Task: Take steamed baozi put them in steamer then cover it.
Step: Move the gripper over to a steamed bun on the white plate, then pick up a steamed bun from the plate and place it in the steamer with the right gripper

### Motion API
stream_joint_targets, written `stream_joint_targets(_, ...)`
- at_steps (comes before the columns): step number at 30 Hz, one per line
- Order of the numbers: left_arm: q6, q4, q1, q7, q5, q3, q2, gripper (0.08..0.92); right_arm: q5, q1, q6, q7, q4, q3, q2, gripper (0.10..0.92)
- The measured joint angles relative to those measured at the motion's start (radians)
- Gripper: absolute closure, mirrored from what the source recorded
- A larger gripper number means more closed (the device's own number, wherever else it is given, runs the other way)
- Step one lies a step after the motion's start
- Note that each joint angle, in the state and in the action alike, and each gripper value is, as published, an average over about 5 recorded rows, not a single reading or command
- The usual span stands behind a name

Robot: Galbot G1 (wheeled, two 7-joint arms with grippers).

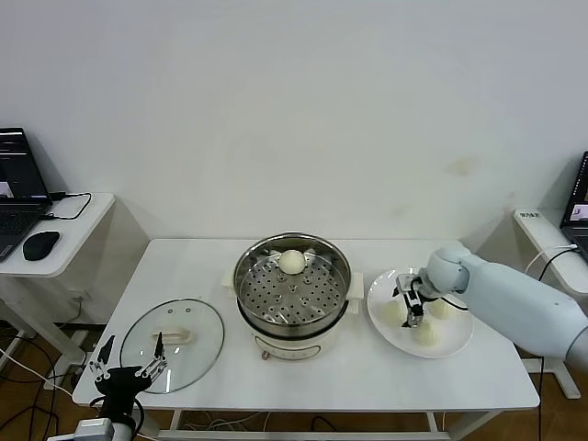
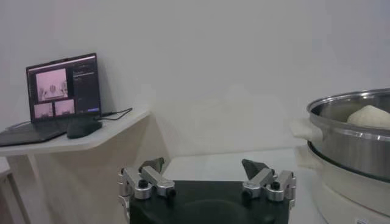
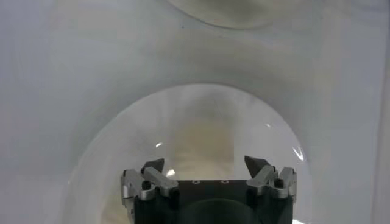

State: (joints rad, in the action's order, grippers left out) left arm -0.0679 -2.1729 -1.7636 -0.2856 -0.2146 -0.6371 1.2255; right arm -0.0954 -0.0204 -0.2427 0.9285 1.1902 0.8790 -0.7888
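One baozi in the steamer, three on the plate

No legible writing shows anywhere. Largest first: the white table [image 1: 303, 381], bare along its front edge; the steamer [image 1: 292, 283] beside the right gripper [image 1: 412, 303], holding one baozi [image 1: 292, 262] at its far side; the glass cover [image 1: 172, 343] flat just beyond the parked left gripper [image 1: 129, 375], whose fingers are spread; the white plate [image 1: 384, 323] under the right gripper. That arm reaches in low from the table's edge, jaws apart over one of three steamed baozi [image 1: 424, 333].
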Motion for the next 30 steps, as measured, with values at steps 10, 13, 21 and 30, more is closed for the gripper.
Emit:
stream_joint_targets(10,0.0,-0.003,-0.002,-0.001,0.0,-0.001,0.004,0.177,-0.012,-0.008,-0.006,0.0,-0.014,-0.015,-0.008,0.435)
stream_joint_targets(13,0.001,-0.005,-0.001,-0.001,0.0,-0.001,0.004,0.177,-0.012,-0.005,-0.009,0.001,-0.012,-0.017,-0.004,0.451)
stream_joint_targets(21,0.0,-0.012,0.005,-0.001,0.0,-0.002,-0.001,0.177,0.016,0.045,-0.028,0.015,0.036,-0.008,0.041,0.457)
stream_joint_targets(30,-0.002,-0.026,0.01,0.0,-0.002,0.009,-0.013,0.177,0.136,0.231,-0.076,0.027,0.167,0.08,0.138,0.447)
